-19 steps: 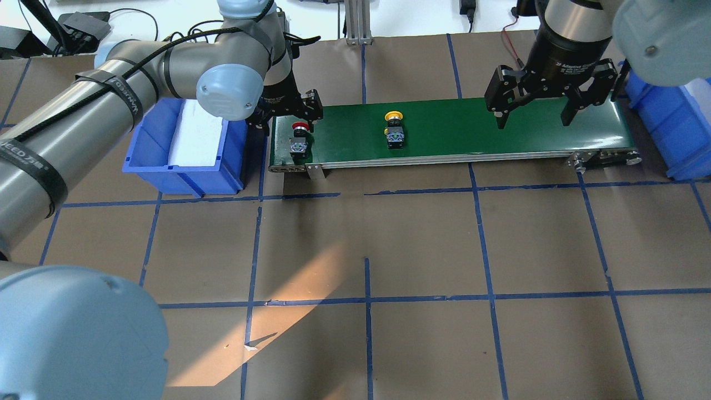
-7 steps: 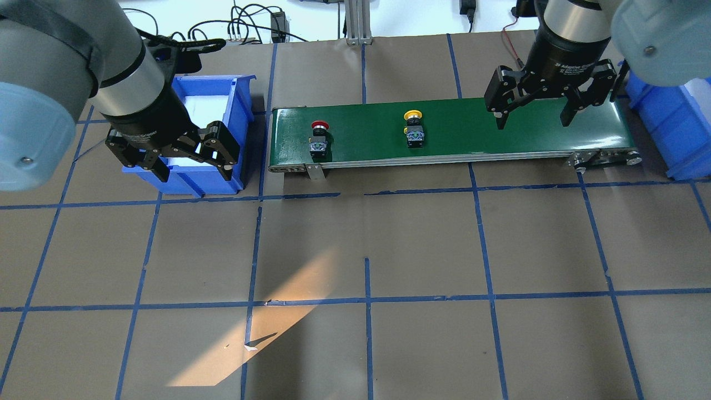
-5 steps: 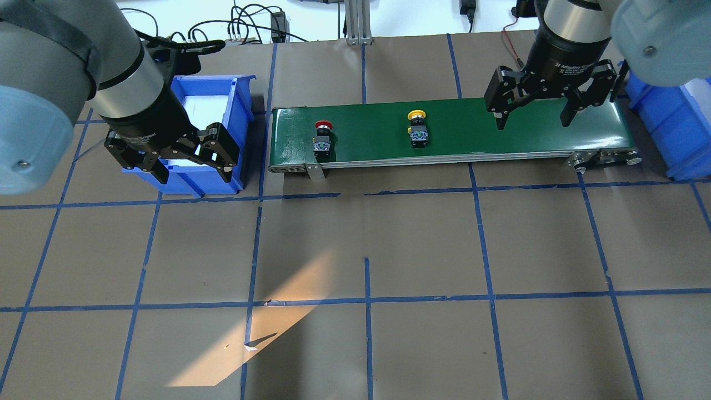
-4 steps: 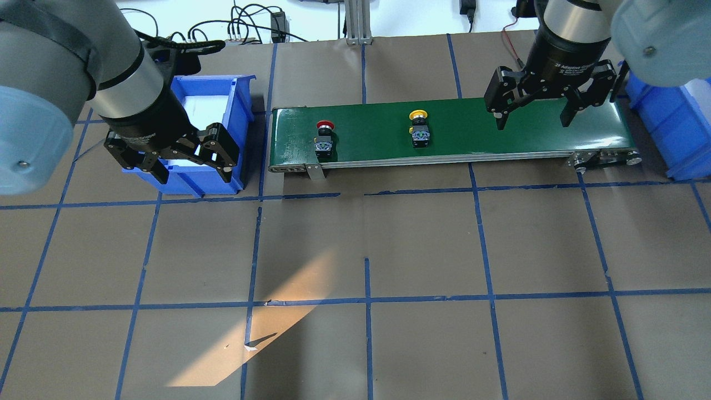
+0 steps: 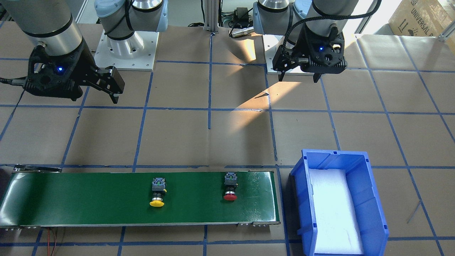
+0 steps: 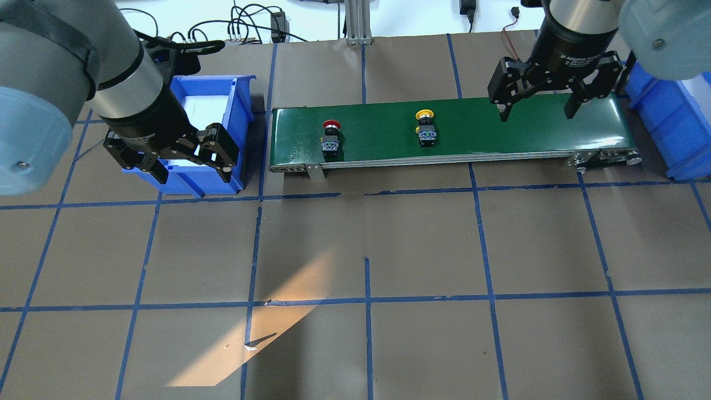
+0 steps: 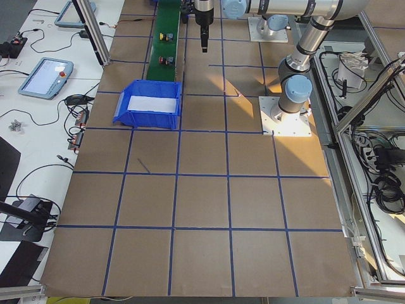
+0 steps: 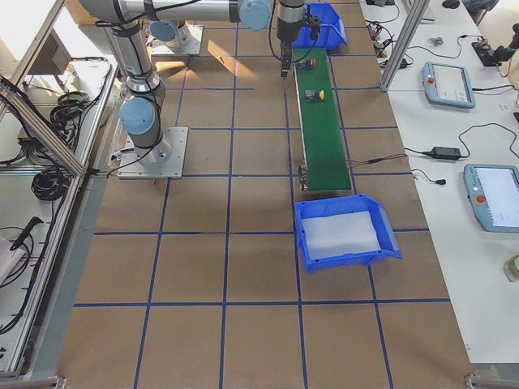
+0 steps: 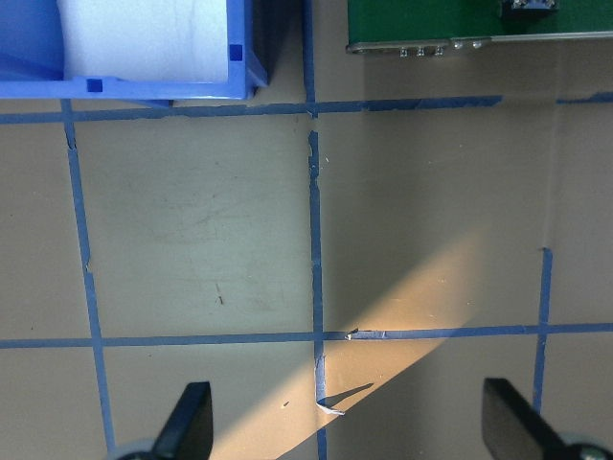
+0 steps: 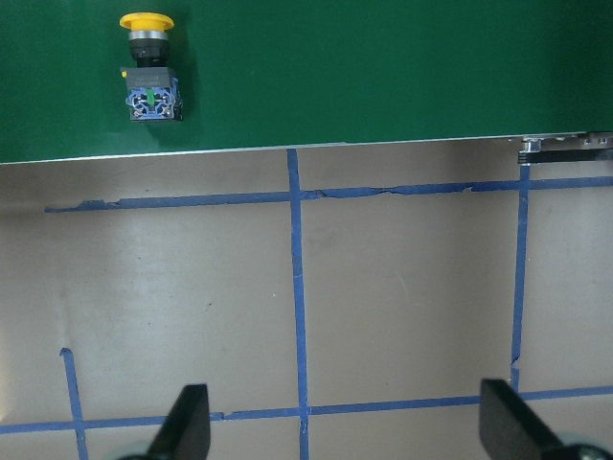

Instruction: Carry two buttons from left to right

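Yellow-capped and lying on its side, the yellow button [image 6: 426,129] rests about midway along the green belt [image 6: 377,130], cap pointing away from the robot. The red button [image 6: 331,136] lies the same way nearer the belt's left end, well apart from it. Nothing holds either one. Neither is in the left blue bin [image 6: 240,119], which shows only its white liner [image 6: 205,104], and neither is in the right blue bin [image 6: 664,125] just past the belt's right end. I read the task as in its middle step: both buttons are on the belt, and the pick-up at the right side has not yet begun. The right pincer [image 6: 536,114] hangs raised near the belt's right stretch, jaws spread wide and empty. Its wrist camera sees the yellow button up and to the left, clear of the fingers. The left pincer [image 6: 194,178] hovers by the near side of the left blue bin over the bare table [image 6: 366,239], also spread wide with nothing in it. The next move, I judge, belongs to the right arm. It should line up over the yellow button, the closer of the two, and come down with the jaws straddling the black collar or grey block rather than the rounded cap. Then it closes, lifts and carries the button to the right blue bin. If the belt is running, the descent will need timing.
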